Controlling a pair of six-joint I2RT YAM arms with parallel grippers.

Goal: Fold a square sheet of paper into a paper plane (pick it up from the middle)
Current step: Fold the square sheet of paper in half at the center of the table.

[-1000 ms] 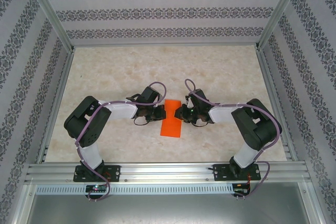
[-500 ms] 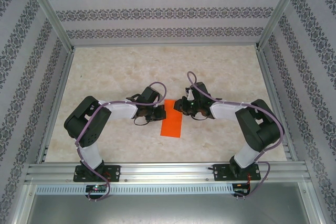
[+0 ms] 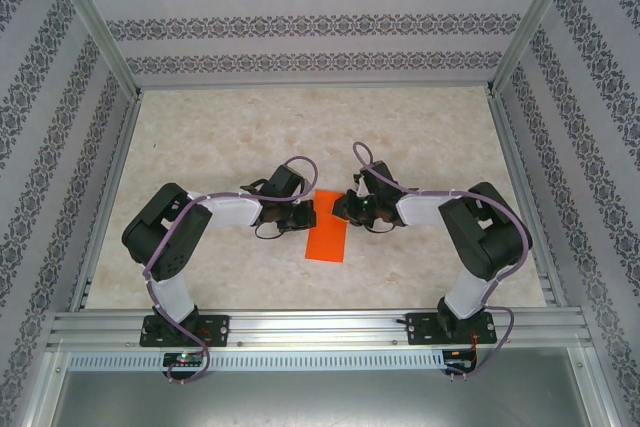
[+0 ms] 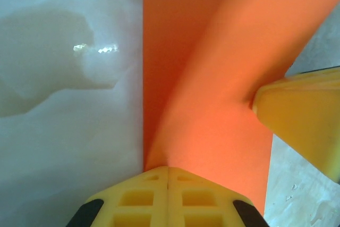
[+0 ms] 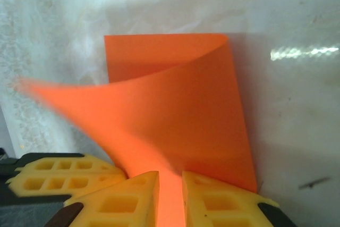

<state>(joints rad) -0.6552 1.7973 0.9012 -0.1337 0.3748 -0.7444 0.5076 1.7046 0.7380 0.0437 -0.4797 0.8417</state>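
Top external footage was read from the near edge outward. Nearest, an aluminium rail (image 3: 320,327) was seen, with the two arm bases bolted to it. Beyond it, both arms were bent inward over the marbled table (image 3: 220,127), so that the left gripper (image 3: 303,215) and the right gripper (image 3: 345,209) were set face to face near the table's middle. Between them the square sheet of paper (image 3: 326,239) was found, folded into a narrow orange strip running near to far. Its near end was left flat and free on the table, while its far half was flanked by the two grippers, one at each long edge.

From the left wrist, the left gripper's yellow fingers (image 4: 138,200) were seen pressed fully together, their tips set against the paper's edge where a crease ran away from them. Whether any paper was pinched between them could not be told. A flap was raised beside that crease, and a yellow finger of the right gripper was seen against the flap's outer edge.

From the right wrist, the right gripper's fingers (image 5: 223,200) were seen nearly closed, with a thin band of the orange paper showing through the narrow gap between them. The upper layer was lifted from there and curled toward the left of that view, its tip blurred, above a lower layer lying flat on the table. Farthest off, patterned walls (image 3: 320,27) were seen around the table.
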